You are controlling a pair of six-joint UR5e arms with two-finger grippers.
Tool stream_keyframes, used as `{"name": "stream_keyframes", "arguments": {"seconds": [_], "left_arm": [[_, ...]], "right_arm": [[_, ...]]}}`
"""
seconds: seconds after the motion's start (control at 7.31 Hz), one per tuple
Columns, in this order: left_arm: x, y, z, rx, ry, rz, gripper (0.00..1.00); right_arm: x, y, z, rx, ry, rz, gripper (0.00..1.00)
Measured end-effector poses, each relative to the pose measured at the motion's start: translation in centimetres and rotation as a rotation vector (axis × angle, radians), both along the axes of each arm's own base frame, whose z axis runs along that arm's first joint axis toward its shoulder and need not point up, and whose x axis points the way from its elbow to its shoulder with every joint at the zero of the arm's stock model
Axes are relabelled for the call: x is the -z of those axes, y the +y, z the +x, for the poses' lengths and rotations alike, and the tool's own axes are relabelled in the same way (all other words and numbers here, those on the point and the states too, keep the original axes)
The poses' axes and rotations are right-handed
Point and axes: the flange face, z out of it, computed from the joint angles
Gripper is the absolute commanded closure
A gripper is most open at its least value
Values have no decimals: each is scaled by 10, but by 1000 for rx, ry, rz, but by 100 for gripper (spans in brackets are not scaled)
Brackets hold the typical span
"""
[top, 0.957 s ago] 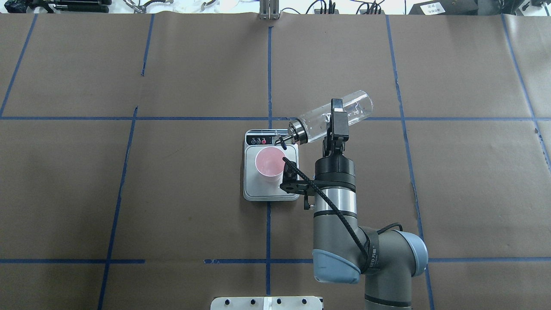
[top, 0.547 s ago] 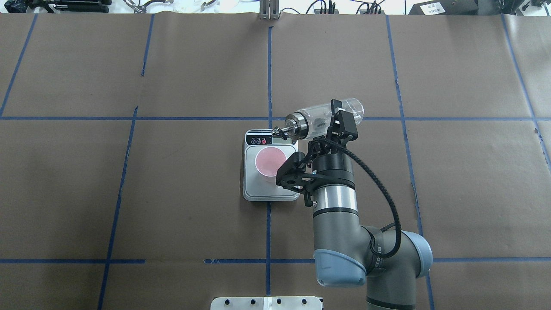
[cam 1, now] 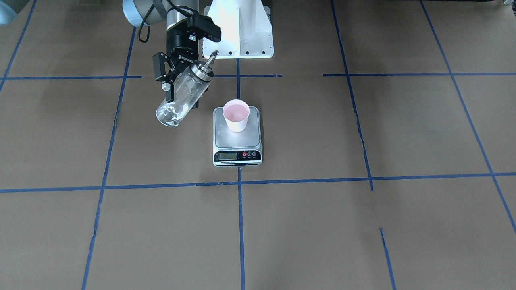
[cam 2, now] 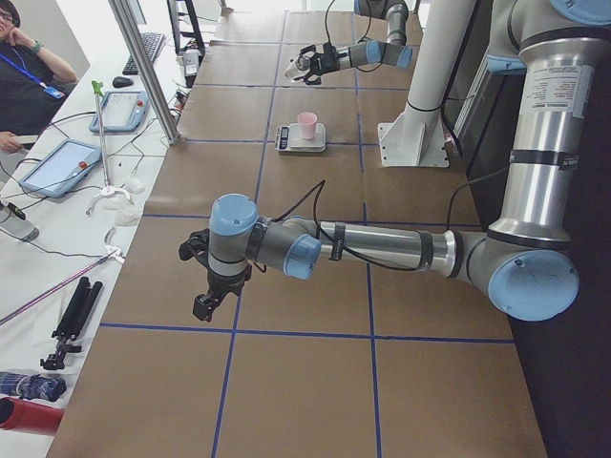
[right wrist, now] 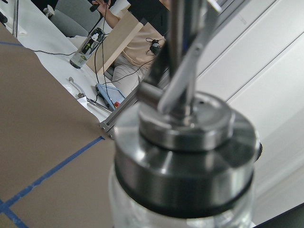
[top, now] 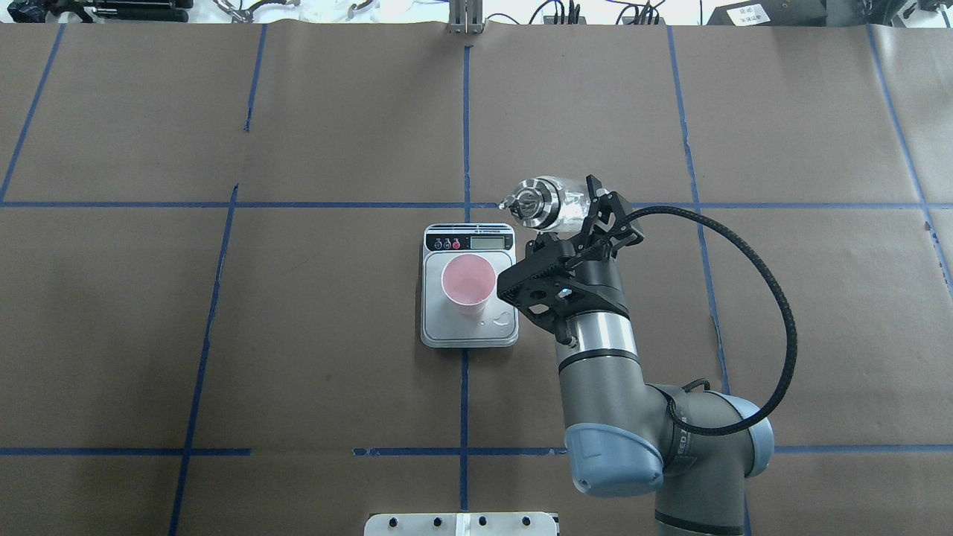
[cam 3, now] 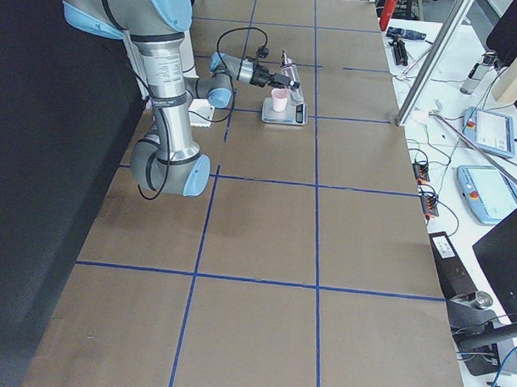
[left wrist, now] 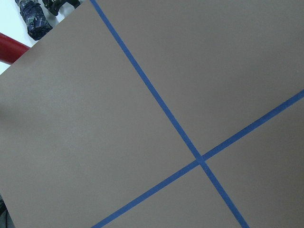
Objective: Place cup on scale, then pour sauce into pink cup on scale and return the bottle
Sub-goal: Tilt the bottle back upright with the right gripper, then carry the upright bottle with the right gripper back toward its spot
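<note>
The pink cup (top: 467, 281) (cam 1: 236, 115) stands upright on the steel scale (top: 469, 333) (cam 1: 238, 140). A few clear drops lie on the platform beside it. My right gripper (top: 579, 212) (cam 1: 179, 86) is shut on the clear glass bottle (top: 551, 202) (cam 1: 177, 100). It holds the bottle in the air to the robot's right of the scale, steeply tilted, metal cap and spout (right wrist: 185, 137) up. The bottle looks almost empty. My left gripper (cam 2: 204, 304) hangs over bare table far from the scale, and it is open.
The white robot pedestal (cam 1: 238, 28) stands behind the scale. Blue tape lines cross the brown table paper (left wrist: 142, 118). Desks with tablets, a metal post (cam 2: 143, 67) and a seated person (cam 2: 29, 67) lie beyond the table's far edge.
The right wrist has rolled the bottle from a near-level pouring tilt at the scale's edge back towards upright. It has also swung the spout to the right, away from the cup.
</note>
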Motion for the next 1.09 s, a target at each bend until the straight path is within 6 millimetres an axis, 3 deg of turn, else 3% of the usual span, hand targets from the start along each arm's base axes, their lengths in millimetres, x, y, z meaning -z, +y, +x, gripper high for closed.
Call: {"name": "stream_keyframes", "arguments": {"seconds": [0.27,0.68,1.09], "left_arm": [[2,0,0,1,0,3,0],[2,0,0,2,1,2,0],[-1,5,-1,1,0,2,0]], "right_arm": [[-23,-6,18,15,-141,-78,100],[-100,-21,69,-48,-158,-167,100],[-145,-31,101,-134,-300,-257,100]]}}
